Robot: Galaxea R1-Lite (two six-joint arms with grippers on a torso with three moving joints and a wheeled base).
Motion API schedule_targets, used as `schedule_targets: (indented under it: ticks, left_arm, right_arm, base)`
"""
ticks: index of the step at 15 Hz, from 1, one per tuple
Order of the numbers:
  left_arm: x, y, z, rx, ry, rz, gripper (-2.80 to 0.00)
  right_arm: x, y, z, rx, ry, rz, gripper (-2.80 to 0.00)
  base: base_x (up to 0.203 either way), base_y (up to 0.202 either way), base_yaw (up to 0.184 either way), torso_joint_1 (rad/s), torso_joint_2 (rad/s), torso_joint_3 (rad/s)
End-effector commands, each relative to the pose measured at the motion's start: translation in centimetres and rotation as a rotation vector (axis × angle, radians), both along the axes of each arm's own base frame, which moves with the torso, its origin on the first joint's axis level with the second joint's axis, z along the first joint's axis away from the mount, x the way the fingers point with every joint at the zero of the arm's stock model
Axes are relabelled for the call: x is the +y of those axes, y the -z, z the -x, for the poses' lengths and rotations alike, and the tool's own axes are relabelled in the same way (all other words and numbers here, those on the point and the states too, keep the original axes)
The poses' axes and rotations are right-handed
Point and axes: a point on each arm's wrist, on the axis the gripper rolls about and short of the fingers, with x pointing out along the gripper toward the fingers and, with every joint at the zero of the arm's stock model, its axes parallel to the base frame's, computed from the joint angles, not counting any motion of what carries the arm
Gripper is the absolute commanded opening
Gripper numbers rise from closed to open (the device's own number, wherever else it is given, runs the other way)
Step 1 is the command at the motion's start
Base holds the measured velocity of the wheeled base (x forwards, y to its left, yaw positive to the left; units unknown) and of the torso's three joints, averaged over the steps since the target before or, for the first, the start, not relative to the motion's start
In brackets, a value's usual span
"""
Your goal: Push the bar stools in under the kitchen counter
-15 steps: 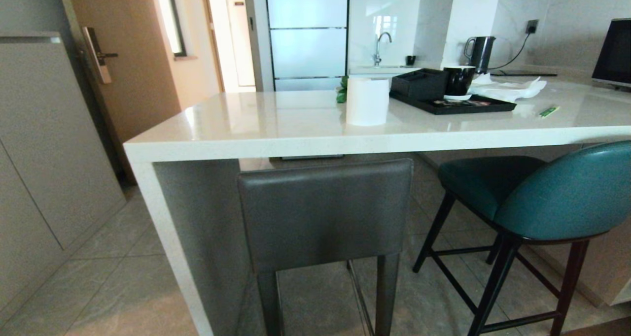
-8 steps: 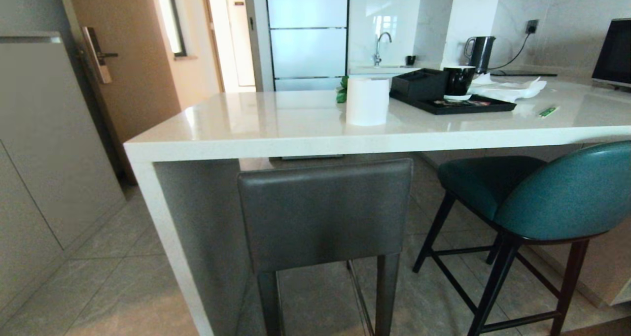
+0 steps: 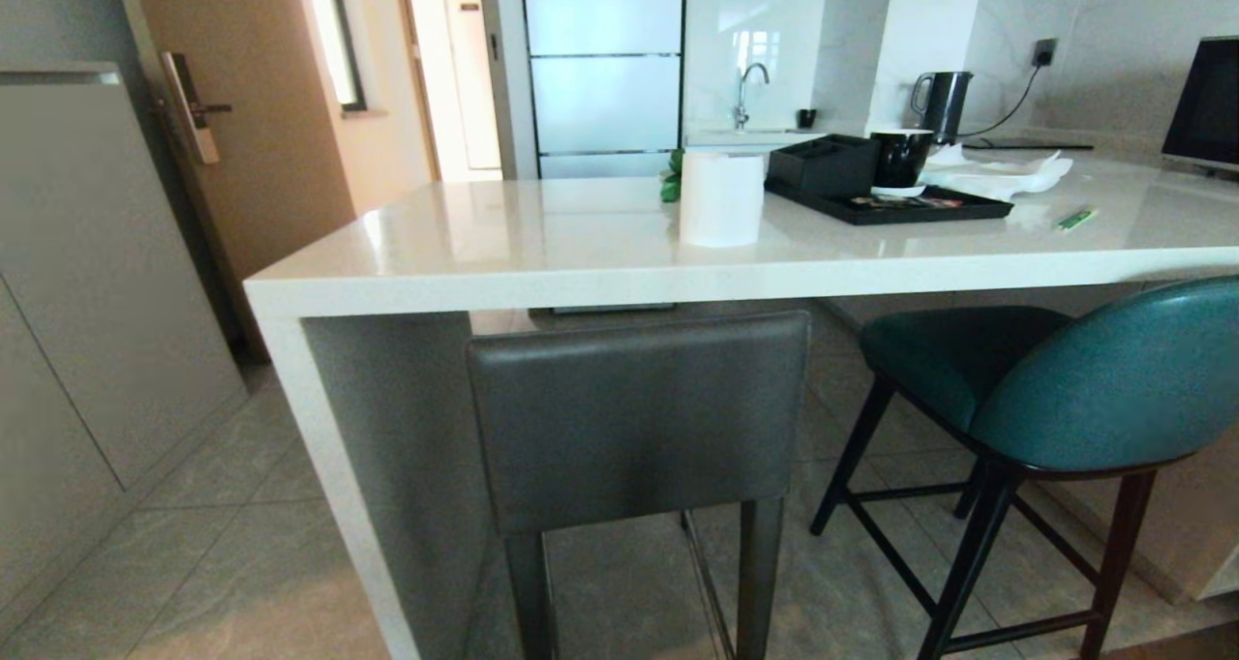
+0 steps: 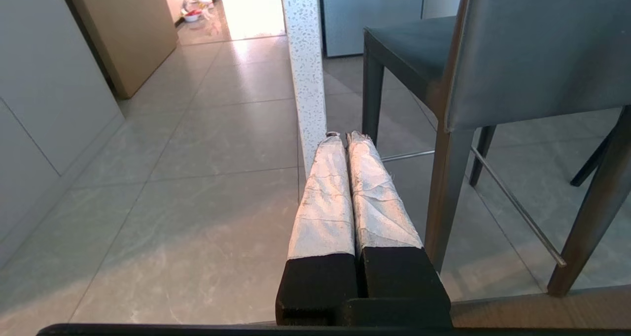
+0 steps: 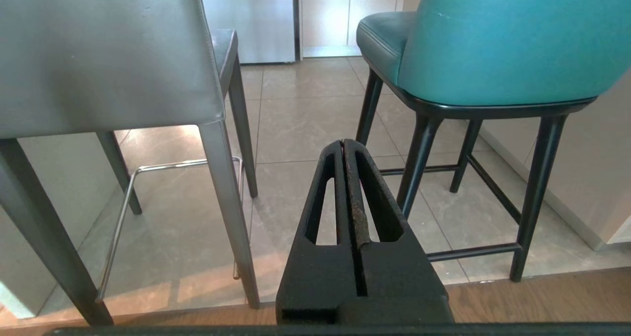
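The grey stool [image 3: 639,418] stands with its back just under the edge of the tabletop [image 3: 581,278], by the white side panel; the teal stool [image 3: 1084,389] to its right sticks out more. Both look rigid and fairly heavy, likely to scrape on tile; pushing low on the padded backrest seems safest. The left end effector [image 4: 344,138] and right end effector [image 5: 344,144] hang low, fingers pressed together, touching nothing
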Motion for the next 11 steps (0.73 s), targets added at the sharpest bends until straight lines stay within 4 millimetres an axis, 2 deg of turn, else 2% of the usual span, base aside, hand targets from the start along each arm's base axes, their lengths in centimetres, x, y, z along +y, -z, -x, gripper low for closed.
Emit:
schedule_targets:
  ticks: [1, 11]
  left_arm:
    - [0.00, 0.04, -0.03, 0.004, -0.001, 0.001, -2.80]
    - [-0.01, 0.04, -0.03, 0.005, 0.001, -0.002, -2.80]
  right_arm:
    - [0.00, 0.21, -0.07, 0.009, 0.000, 0.001, -2.80]
    - [0.00, 0.20, -0.07, 0.008, 0.000, 0.001, -2.80]
  base:
    - [0.000, 0.000, 0.000, 0.000, 0.00, 0.000]
    - [0.000, 0.000, 0.000, 0.000, 0.00, 0.000]
